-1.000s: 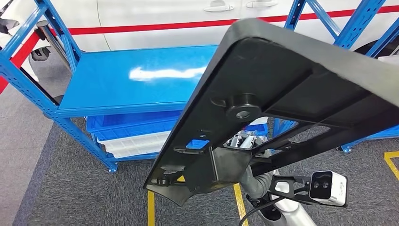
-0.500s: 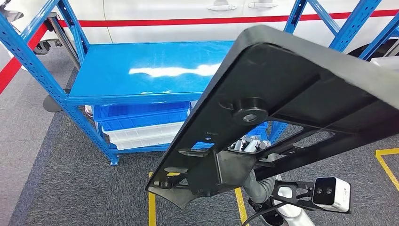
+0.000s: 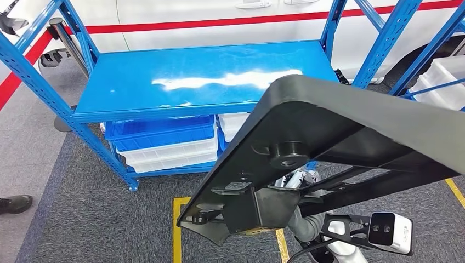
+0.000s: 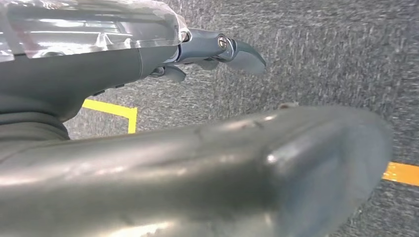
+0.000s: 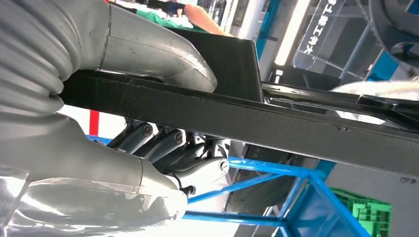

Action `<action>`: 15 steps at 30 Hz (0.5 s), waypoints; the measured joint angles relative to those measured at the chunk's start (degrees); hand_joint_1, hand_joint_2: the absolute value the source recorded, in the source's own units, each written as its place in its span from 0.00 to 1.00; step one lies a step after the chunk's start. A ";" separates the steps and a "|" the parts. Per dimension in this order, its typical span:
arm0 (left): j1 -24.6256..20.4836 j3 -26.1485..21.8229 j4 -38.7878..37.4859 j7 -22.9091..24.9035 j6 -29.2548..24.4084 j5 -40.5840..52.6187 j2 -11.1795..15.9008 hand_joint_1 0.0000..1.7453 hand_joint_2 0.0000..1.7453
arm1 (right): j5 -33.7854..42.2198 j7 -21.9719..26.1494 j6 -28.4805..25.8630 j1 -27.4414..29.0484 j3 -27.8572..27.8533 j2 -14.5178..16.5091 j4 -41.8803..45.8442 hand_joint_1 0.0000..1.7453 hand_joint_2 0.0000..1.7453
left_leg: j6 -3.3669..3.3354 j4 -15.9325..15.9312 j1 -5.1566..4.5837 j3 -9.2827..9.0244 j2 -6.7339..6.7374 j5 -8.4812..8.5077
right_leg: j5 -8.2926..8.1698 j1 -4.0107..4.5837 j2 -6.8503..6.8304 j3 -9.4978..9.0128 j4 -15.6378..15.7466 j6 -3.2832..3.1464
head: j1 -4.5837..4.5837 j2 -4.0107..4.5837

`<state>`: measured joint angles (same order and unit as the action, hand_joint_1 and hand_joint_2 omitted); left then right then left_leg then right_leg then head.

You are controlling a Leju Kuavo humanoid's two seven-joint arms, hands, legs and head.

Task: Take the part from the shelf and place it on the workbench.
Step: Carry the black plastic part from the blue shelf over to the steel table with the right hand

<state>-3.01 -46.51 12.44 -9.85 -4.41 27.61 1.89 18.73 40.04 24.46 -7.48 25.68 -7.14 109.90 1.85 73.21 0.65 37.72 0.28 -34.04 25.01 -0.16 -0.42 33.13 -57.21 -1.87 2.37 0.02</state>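
Observation:
The part [image 3: 351, 126] is a large black plastic panel with ribs and a round boss on its underside. It tilts across the right half of the head view, held off the floor in front of the blue shelf [image 3: 203, 82]. My right hand [image 3: 296, 181] shows through an opening under it. In the right wrist view that hand [image 5: 99, 148] grips a black bar of the part [image 5: 276, 126], thumb over the bar and fingers [image 5: 165, 143] curled beneath. My left hand [image 4: 123, 64] hangs over grey carpet and holds nothing, fingers [image 4: 232, 49] apart from the thumb.
The shelf's top board is bare; blue and white bins [image 3: 164, 145] are stacked beneath it. A white car with a red stripe [image 3: 219, 22] stands behind. Another blue rack [image 3: 422, 60] with white bins is at right. Yellow floor tape [image 3: 176, 230] and a person's shoe [image 3: 13, 204] are near.
The shelf now shows more fully, as the part covers less of it. The part sits lower in the picture, still in my right hand. A shoe has come into view at lower left.

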 joint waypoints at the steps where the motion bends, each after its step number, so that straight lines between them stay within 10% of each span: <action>1: 0.03 -0.15 0.00 0.00 -0.06 0.00 0.01 0.00 0.00 | -0.08 0.01 0.02 0.14 -0.10 0.01 0.00 0.97 1.00 | -0.09 -3.15 0.01 -1.65 0.00 1.92 | -0.01 0.00 0.02 0.01 -0.11 0.06 | 0.00 0.00; 5: -0.13 -0.56 0.00 -0.01 -0.32 0.00 0.04 0.00 0.00 | -0.23 0.01 0.05 0.38 -0.58 0.19 0.00 0.97 1.00 | -1.24 -15.85 -0.34 -7.71 -0.04 6.55 | -0.15 0.26 0.13 0.36 -0.63 0.94 | -0.01 0.00; 9: -0.11 -0.67 0.00 -0.40 -1.95 0.00 -0.14 0.00 0.00 | -1.77 0.04 2.01 1.05 -1.57 0.50 0.15 0.97 1.00 | -2.71 -16.34 -0.16 -7.41 0.29 7.34 | 0.36 0.23 0.41 1.17 -1.61 2.29 | -0.01 0.00; 13: -0.08 -0.76 0.00 -0.92 -2.97 0.92 -0.46 0.00 0.00 | -3.97 0.11 4.11 1.76 -2.98 0.69 0.43 0.97 1.00 | -3.48 -16.48 -0.10 -6.75 1.44 7.85 | 7.45 -0.16 0.45 6.98 -14.60 3.09 | -0.01 0.00; 15: -0.05 -0.76 0.00 -0.91 -2.86 1.81 -0.61 0.00 0.00 | -4.84 0.11 3.54 2.09 -3.33 0.69 0.56 0.97 1.00 | -3.46 -16.32 -0.13 -6.55 2.18 7.87 | 7.33 -0.28 0.36 7.58 -16.60 3.25 | -0.01 0.00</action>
<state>-3.06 -47.28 12.44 -10.76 -7.27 29.42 1.27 13.89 40.15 28.01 -5.39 22.35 -6.45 110.46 -1.61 56.88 0.52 31.16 2.47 -26.17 32.34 -0.44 -0.06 40.71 -73.81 1.38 2.36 0.02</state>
